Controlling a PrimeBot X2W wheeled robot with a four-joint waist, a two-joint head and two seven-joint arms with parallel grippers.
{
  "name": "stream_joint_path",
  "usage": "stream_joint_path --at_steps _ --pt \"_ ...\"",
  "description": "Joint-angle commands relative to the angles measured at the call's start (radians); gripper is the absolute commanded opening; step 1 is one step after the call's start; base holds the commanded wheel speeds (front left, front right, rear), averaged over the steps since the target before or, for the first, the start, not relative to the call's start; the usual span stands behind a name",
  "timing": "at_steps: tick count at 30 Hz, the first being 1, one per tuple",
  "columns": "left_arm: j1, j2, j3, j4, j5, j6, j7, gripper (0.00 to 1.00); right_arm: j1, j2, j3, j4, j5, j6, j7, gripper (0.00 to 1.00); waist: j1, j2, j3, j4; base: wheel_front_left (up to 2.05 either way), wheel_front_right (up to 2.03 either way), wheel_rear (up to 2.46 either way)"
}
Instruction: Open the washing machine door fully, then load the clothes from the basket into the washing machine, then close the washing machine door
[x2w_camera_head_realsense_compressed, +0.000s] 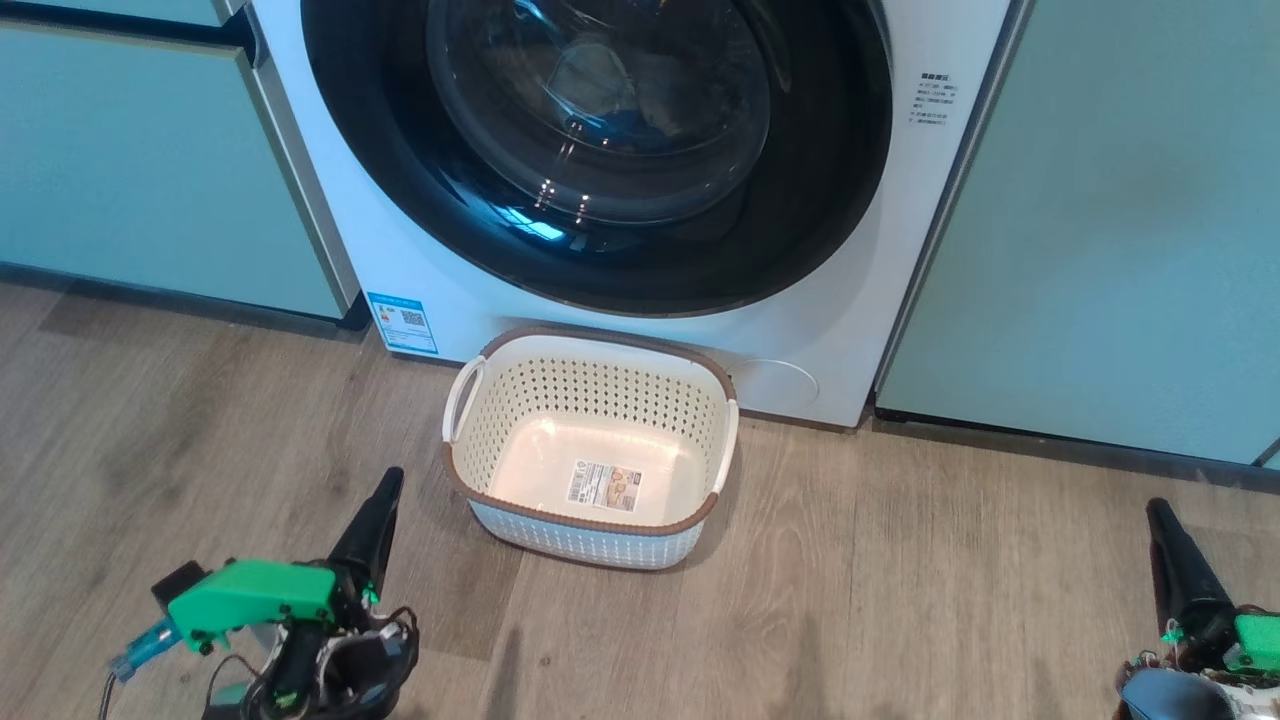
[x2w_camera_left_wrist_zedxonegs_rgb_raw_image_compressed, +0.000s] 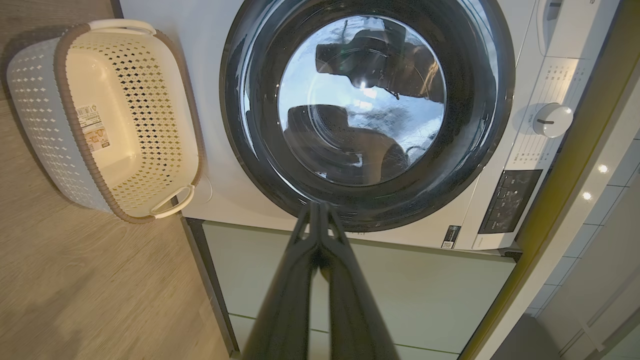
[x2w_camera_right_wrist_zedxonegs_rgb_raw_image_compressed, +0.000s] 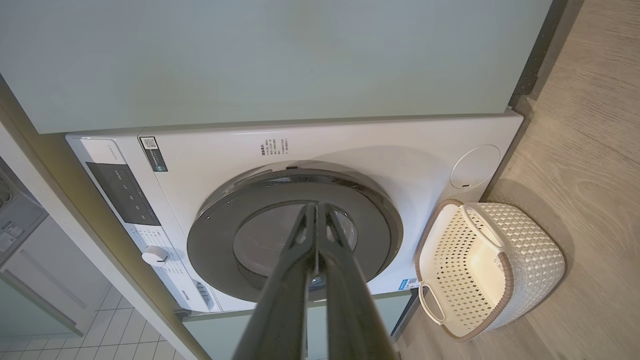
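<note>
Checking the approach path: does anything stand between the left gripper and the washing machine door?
Nothing visible does. The left gripper points straight at the washing machine door with only open space between; the empty basket sits on the floor off to the side.

Wood-grain floor, and the cream basket sits upright on it, just in front of the white washing machine standing at the floor's far edge between pale-green cabinets.
</note>
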Motion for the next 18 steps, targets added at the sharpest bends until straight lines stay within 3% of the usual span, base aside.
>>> stream_joint_path --at_steps 1,18 --pt "-0.025 0.006 0.034 -0.036 -0.005 -0.001 0.006 0.0 -0.055 -0.02 0.016 -0.036 0.008 0.003 0.006 0.0 0.0 -0.0001 0.0 0.0 0.0 0.0 0.0" --pt "-0.025 0.006 0.034 -0.036 -0.005 -0.001 0.006 0.0 -0.055 -0.02 0.016 -0.036 0.008 0.003 0.006 0.0 0.0 -0.0001 0.0 0.0 0.0 0.0 0.0"
